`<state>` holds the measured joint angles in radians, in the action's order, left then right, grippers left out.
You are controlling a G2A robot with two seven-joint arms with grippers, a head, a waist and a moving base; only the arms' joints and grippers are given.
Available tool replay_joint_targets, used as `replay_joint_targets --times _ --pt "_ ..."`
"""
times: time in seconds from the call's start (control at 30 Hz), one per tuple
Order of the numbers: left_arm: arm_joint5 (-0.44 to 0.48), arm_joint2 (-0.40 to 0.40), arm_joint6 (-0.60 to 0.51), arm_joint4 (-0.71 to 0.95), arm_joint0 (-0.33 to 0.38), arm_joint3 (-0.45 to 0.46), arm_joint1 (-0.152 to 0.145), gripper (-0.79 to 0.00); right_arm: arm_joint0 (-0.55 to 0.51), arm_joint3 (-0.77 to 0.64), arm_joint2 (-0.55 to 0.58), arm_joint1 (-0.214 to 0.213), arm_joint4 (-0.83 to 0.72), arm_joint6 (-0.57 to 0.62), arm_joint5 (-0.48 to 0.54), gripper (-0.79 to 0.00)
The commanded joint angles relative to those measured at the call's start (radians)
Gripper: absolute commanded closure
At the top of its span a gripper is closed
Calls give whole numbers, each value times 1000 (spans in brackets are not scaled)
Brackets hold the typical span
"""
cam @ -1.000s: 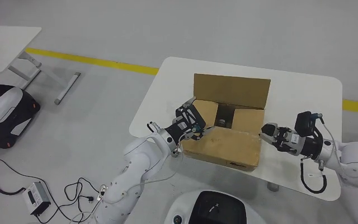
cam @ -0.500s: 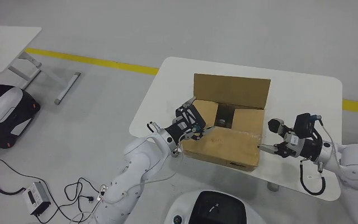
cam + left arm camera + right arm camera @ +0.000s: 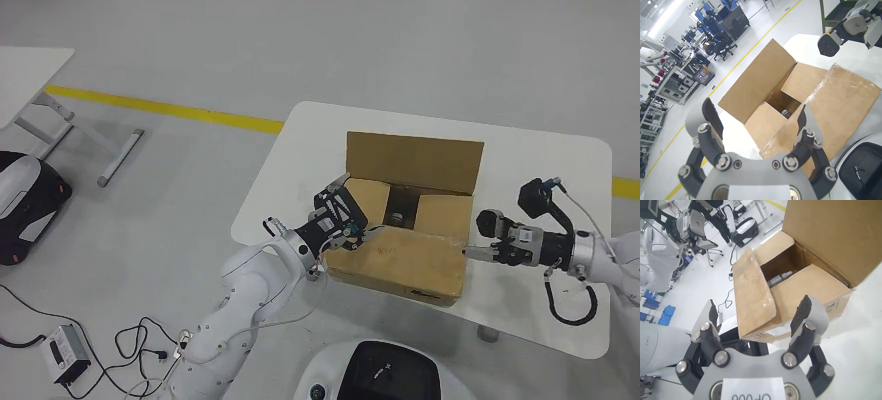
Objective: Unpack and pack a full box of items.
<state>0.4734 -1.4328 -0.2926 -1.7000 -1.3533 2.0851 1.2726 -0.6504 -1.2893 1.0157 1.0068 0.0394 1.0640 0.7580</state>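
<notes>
Top view — box (image 3: 405,235) on table (image 3: 540,160), far flap upright, bottle (image 3: 779,278) inside. Left gripper (image 3: 756,108) wide open at near-left corner, empty; right gripper (image 3: 759,303) wide open beside right wall, empty.

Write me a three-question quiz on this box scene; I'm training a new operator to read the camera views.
1. True or false: the left gripper and the right gripper are both open.
2. Which flap of the box stands upright? A the far flap; B the taped near flap; C both side flaps.
3. Fill in: through the gap between the flaps, a ___ shows inside.
Key: 1 true; 2 A; 3 bottle.
</notes>
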Motion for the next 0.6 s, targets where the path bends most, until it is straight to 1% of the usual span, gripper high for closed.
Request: replay_joint_targets --times 0.0,0.27,0.57 --pt "0 0 0 0 0 0 0 -785 21 18 -29 4 -24 13 -15 -785" --pt "0 0 0 0 0 0 0 -785 79 103 -134 17 -73 23 -25 -785" --pt "0 0 0 0 0 0 0 -785 102 133 -204 16 -146 5 -7 -776"
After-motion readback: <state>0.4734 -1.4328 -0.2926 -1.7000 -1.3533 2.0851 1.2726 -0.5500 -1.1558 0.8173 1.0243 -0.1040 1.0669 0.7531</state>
